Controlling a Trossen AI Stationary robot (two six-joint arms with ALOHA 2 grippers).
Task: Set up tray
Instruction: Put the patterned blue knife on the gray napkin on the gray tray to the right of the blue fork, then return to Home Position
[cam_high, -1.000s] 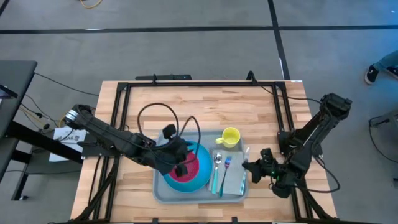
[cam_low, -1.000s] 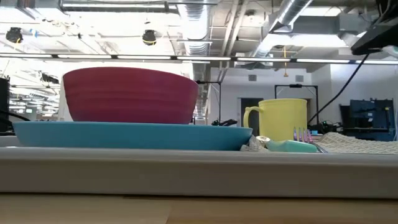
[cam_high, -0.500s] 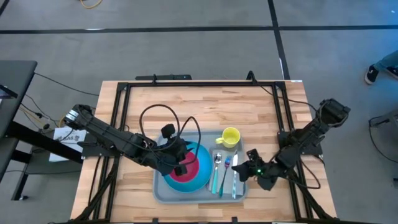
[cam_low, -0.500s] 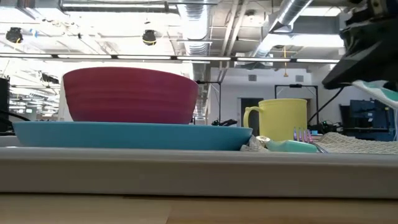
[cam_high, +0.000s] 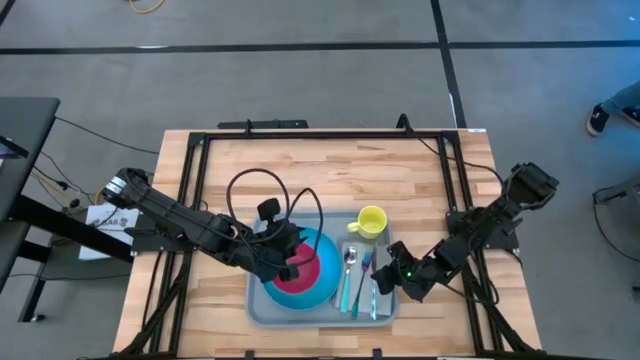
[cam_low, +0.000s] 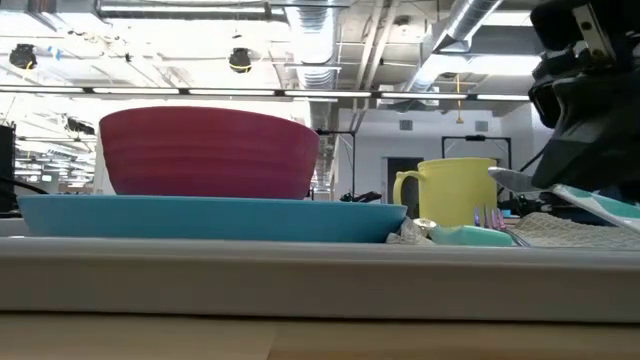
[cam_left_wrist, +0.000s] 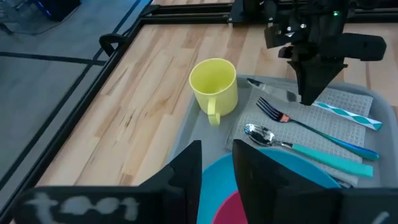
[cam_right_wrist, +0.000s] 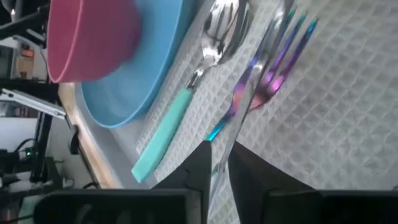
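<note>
The grey-blue tray (cam_high: 262, 305) lies on the wooden table. On it are a blue plate (cam_high: 322, 285) with a red bowl (cam_high: 296, 274), a yellow mug (cam_high: 371, 220), a teal-handled spoon (cam_left_wrist: 292, 144), a fork (cam_left_wrist: 292, 119) and a grey cloth (cam_left_wrist: 354, 99). My right gripper (cam_high: 392, 283) is over the cloth, just opening to let go of a knife (cam_left_wrist: 336, 111) with a teal-and-white striped handle. My left gripper (cam_high: 292, 262) hovers over the bowl and plate, fingers slightly apart, holding nothing. My right gripper has the knife between its two loosening fingers about mid-length, where blade meets handle (cam_left_wrist: 316, 103). The fingers come from above, slanting down from the table's right, and lie across it. The knife is nearly level just over the cloth, blade (cam_left_wrist: 264, 84) toward the mug, handle (cam_low: 600, 205) sloping down.
The spoon and fork lie side by side between the plate and the knife, partly on the cloth (cam_right_wrist: 336, 112). A black frame (cam_high: 300, 135) runs round the table top. Bare wood (cam_high: 300, 180) lies beyond the tray toward the far edge.
My right gripper has carried the knife from beside the tray's right rim toward the table's left, over the cloth, and has come down with it. The left gripper has stayed over the bowl.
</note>
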